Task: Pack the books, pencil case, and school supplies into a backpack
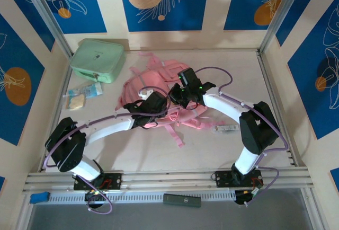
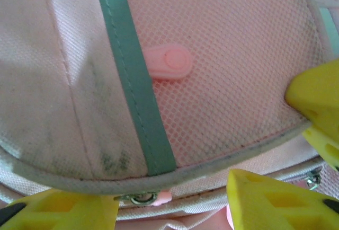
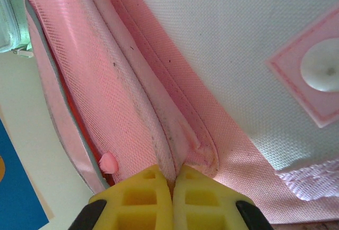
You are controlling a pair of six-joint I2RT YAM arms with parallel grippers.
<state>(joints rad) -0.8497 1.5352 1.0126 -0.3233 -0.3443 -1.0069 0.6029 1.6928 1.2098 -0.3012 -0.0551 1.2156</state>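
While the one pink backpack (image 1: pixel 136 86) lies mid-table and one mint-green case (image 1: pixel 98 59) sits far left, packing looks barely begun. The right gripper (image 3: pixel 172 175) pinches a backpack seam. The left gripper (image 2: pixel 175 193) stands part-open astride its zip edge. One small whitish bar (image 1: pixel 226 128) lies unpacked just right of the backpack.

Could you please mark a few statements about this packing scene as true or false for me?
The right claw is pinched shut on a fold of the backpack. True.
The mint-green case lies on top of the backpack. False: it sits beside it on the table.
A small whitish bar lies on the table right of the backpack. True.
The left claw holds a navy book. False: its fingers stand apart over the backpack's mesh.
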